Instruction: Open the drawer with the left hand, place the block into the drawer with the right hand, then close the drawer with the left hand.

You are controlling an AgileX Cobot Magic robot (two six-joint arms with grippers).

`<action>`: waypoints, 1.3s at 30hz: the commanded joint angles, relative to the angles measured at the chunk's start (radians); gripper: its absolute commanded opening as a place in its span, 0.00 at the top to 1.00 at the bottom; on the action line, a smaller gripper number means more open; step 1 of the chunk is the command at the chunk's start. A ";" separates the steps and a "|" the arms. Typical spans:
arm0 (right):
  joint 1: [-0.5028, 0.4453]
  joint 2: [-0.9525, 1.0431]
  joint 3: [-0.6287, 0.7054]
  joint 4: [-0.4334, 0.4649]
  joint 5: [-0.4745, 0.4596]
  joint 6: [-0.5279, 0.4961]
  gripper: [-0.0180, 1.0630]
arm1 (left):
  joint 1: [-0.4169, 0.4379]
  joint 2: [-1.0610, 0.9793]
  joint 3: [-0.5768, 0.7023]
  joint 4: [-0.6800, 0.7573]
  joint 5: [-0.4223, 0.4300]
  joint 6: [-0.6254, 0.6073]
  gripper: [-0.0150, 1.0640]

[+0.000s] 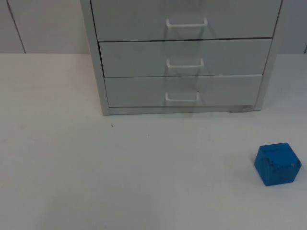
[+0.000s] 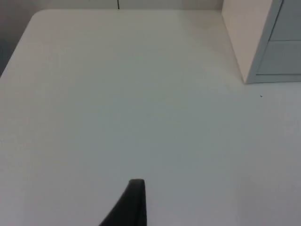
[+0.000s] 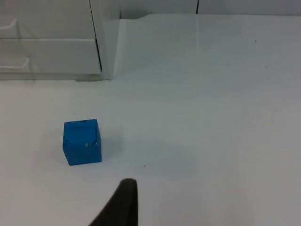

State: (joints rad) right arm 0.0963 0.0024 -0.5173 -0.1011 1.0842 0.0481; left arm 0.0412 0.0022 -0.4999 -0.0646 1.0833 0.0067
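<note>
White table (image 1: 96,182) ran back to a grey partition wall (image 1: 43,24) when I checked the feeds from my station; items as logged:

Item one: a pale grey drawer cabinet (image 1: 184,57) stood on the table against the far side, seen head-on from the top view. Three drawer fronts were visible, each with a white bar handle: upper drawer (image 1: 187,17), middle drawer (image 1: 184,57), bottom drawer (image 1: 184,91). All three fronts sat flush with the frame, so every drawer was closed. I also had the cabinet's side and front corner in the left wrist view (image 2: 254,42) and its lower drawers in the right wrist view (image 3: 47,42).

Item two: a blue block (image 1: 277,164) rested on the table, in front of the cabinet and off towards its right end, well apart from it. Dark scuffs marked its top face. The right wrist view showed it too (image 3: 82,141), lying loose on the bare surface.

Item three: left gripper, one black fingertip (image 2: 132,203) over bare table beside the cabinet. I could not tell how far it was open; nothing was in it.

Item four: right gripper, one black fingertip (image 3: 123,203) near the block but not touching it. Its opening I likewise could not tell
</note>
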 commanded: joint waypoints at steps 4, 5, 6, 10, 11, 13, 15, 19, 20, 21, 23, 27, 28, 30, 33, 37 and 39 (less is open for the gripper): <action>-0.008 0.028 -0.030 0.002 -0.016 -0.001 0.02 | -0.005 0.000 -0.018 -0.101 -0.048 -0.007 0.01; -0.008 0.028 -0.030 0.002 -0.016 -0.001 0.02 | -0.005 0.000 -0.018 -0.101 -0.048 -0.007 0.01; -0.008 0.062 -0.046 0.005 -0.024 -0.001 0.02 | -0.005 0.019 -0.025 -0.105 -0.048 -0.007 0.01; -0.008 0.213 -0.097 0.009 -0.063 -0.003 0.02 | -0.005 0.108 -0.035 -0.113 -0.050 -0.007 0.01; -0.008 0.255 -0.106 0.009 -0.075 -0.009 0.02 | -0.005 0.149 -0.035 -0.127 -0.050 -0.007 0.01; -0.008 0.332 -0.113 0.009 -0.097 -0.011 0.02 | -0.005 0.196 -0.035 -0.147 -0.050 -0.007 0.01; -0.008 0.431 -0.115 0.005 -0.134 -0.011 0.02 | -0.005 0.261 -0.035 -0.164 -0.050 0.000 0.01; -0.008 0.562 -0.115 0.002 -0.170 -0.011 0.02 | -0.005 0.357 -0.035 -0.164 -0.067 0.033 0.01; -0.008 0.609 -0.115 0.002 -0.177 -0.011 0.02 | -0.005 0.400 -0.035 -0.164 -0.086 0.042 0.01; -0.008 0.635 -0.115 0.002 -0.182 -0.011 0.02 | -0.005 0.421 -0.035 -0.164 -0.096 0.042 0.01; -0.008 0.671 -0.115 0.002 -0.184 -0.011 0.02 | -0.005 0.451 -0.035 -0.164 -0.112 0.044 0.01; -0.008 0.787 -0.115 0.002 -0.198 -0.011 0.02 | -0.005 0.551 -0.035 -0.164 -0.161 0.049 0.01; -0.008 0.787 -0.115 0.002 -0.198 -0.011 0.02 | -0.005 0.551 -0.035 -0.164 -0.161 0.049 0.01; -0.008 0.837 -0.115 0.002 -0.205 -0.011 0.02 | -0.005 0.608 -0.035 -0.164 -0.181 0.064 0.02; -0.006 0.878 -0.115 0.002 -0.206 -0.011 0.02 | -0.005 0.666 -0.035 -0.164 -0.198 0.068 0.13; -0.006 0.889 -0.115 0.002 -0.211 -0.011 0.02 | -0.005 0.710 -0.035 -0.164 -0.208 0.078 0.35; -0.006 0.889 -0.115 0.002 -0.216 -0.006 0.02 | -0.005 0.736 -0.035 -0.175 -0.217 0.119 0.48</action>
State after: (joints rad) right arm 0.0963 0.8905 -0.6278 -0.0975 0.8841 0.0481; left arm 0.0412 0.7135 -0.5296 -0.2193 0.8872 0.0870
